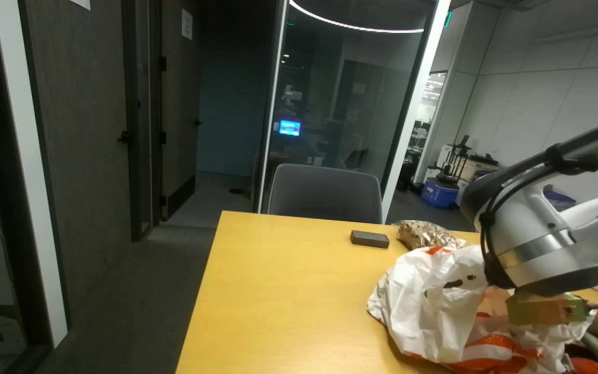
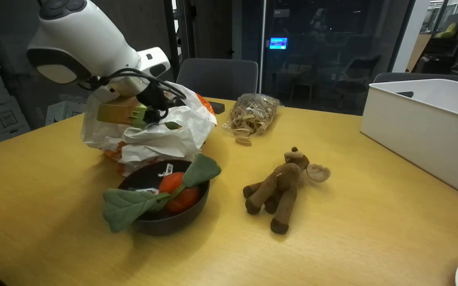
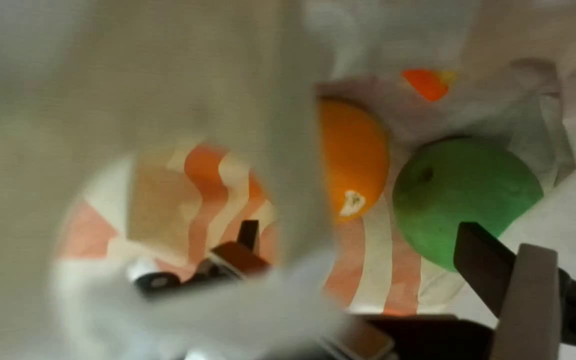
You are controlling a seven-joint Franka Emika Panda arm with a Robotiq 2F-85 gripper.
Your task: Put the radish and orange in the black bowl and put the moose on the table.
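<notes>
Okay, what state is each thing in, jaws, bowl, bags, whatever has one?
Jaws: open
White bag: open, crumpled
Orange: in the white bag, partly hidden
Green fruit: in the white bag
Black bowl: upright, radish inside
Moose: resting on the table
Clear bag of tan bands: well filled
White bin: open-topped
Blue screen: lit

Dim bg; table point(image 2: 372, 238) softly shadowed; wrist-view fg blurry.

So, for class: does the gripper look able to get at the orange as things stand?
Probably, but not cleanly: the open gripper points into the white bag towards the orange, yet a fold of the bag hides part of the orange in the wrist view and may get caught.
</notes>
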